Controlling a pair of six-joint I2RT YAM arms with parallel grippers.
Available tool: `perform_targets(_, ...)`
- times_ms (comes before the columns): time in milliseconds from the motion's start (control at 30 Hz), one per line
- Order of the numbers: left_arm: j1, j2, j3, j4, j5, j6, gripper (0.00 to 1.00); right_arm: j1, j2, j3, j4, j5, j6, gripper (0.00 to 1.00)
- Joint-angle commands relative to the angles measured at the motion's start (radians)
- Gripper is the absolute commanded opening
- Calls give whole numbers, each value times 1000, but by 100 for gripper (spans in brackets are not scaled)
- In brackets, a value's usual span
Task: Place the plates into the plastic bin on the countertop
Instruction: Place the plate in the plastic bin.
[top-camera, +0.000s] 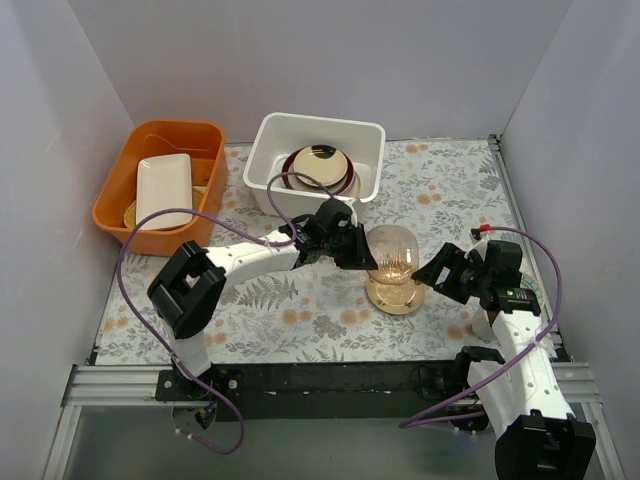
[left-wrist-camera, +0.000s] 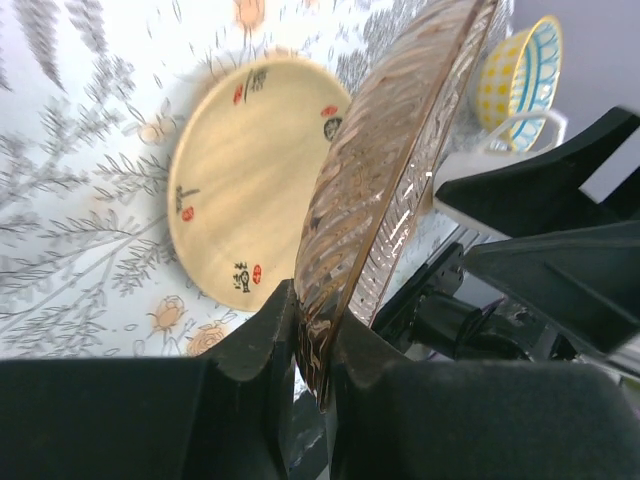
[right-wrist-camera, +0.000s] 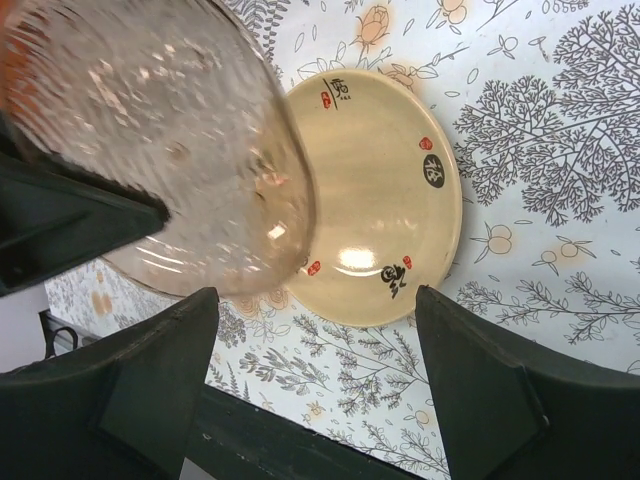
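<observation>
My left gripper (top-camera: 350, 245) is shut on the rim of a translucent pink ribbed plate (top-camera: 393, 253) and holds it on edge above a tan plate (top-camera: 395, 293) that lies flat on the fern-printed countertop (top-camera: 300, 310). In the left wrist view the jaws (left-wrist-camera: 315, 340) pinch the pink plate (left-wrist-camera: 390, 170), with the tan plate (left-wrist-camera: 250, 180) below. My right gripper (top-camera: 437, 272) is open and empty just right of the tan plate. Its view shows the tan plate (right-wrist-camera: 385, 200) and the pink plate (right-wrist-camera: 170, 130). The white plastic bin (top-camera: 270, 140) at the back holds stacked plates (top-camera: 320, 168), maroon and black among them.
An orange tub (top-camera: 125, 180) at the back left holds a rectangular white dish (top-camera: 165, 188). A yellow-and-blue patterned bowl (left-wrist-camera: 520, 75) stands near the right arm. Purple cables loop from both arms. Grey walls close in the left, back and right sides.
</observation>
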Motion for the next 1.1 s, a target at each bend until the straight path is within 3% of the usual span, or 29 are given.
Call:
perform_targets(0, 58, -138, 80, -98, -45, 71, 0, 3, -11, 32, 9, 7, -11, 87)
perform_targets(367, 203, -241, 189, -209, -28, 119, 0, 3, -1, 8, 19, 7, -9, 87)
perform_targets(667, 297, -190, 379, -316, -25, 157, 0, 3, 1, 8, 6, 26, -23, 87)
perform_targets(1067, 403, -113, 488, -369, 24, 154, 0, 3, -1, 12, -11, 51, -40, 91)
